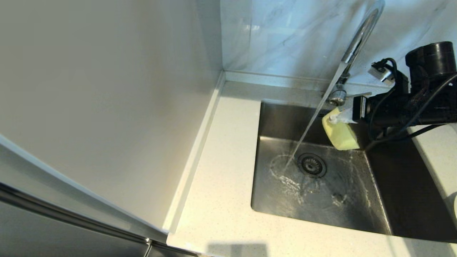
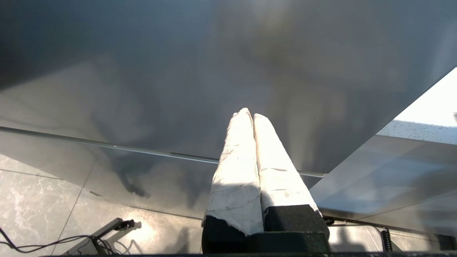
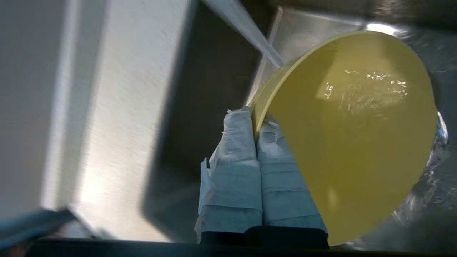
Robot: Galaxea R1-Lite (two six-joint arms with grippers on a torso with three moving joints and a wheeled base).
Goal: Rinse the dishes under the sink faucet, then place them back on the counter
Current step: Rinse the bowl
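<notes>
Right wrist view: right gripper [image 3: 254,119] jaws clamp the bowl [image 3: 351,135] rim, bowl tilted over the sink [image 1: 321,200].

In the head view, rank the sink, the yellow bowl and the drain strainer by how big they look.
Largest to smallest in the head view:
1. The sink.
2. The yellow bowl, held at its rim by the right claw over the basin; it sits nearer the camera, so it may look slightly oversized.
3. The drain strainer.

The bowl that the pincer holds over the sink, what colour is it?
Pale yellow, plain, no pattern. The bowl shows best in the right wrist view.
</notes>
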